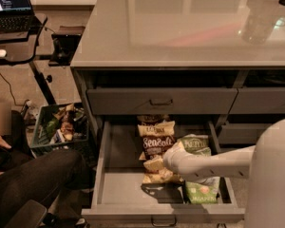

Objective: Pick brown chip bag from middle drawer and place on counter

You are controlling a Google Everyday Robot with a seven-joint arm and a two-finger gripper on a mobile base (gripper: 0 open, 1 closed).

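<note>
The middle drawer (pixel 103 152) is pulled open below the counter (pixel 180 30). The brown chip bag (pixel 155 143) lies in the drawer's middle, tan with a dark band and white "Sea Salt" script. My white arm reaches in from the right. The gripper (pixel 172 158) is at the bag's lower right part, over it or touching it; I cannot tell which. The bag's lower end (pixel 156 175) sticks out below the arm. A green Kettle bag (pixel 195 143) lies right of the brown bag, partly hidden by my arm, and green packaging (pixel 202 192) shows below the arm.
A closed drawer (pixel 161 101) sits above the open one. A crate of snacks (pixel 61 126) stands on the floor to the left. A person's leg (pixel 31 179) is at the lower left. A black laptop desk (pixel 16 49) is at the upper left. A clear container (pixel 259 15) stands on the counter.
</note>
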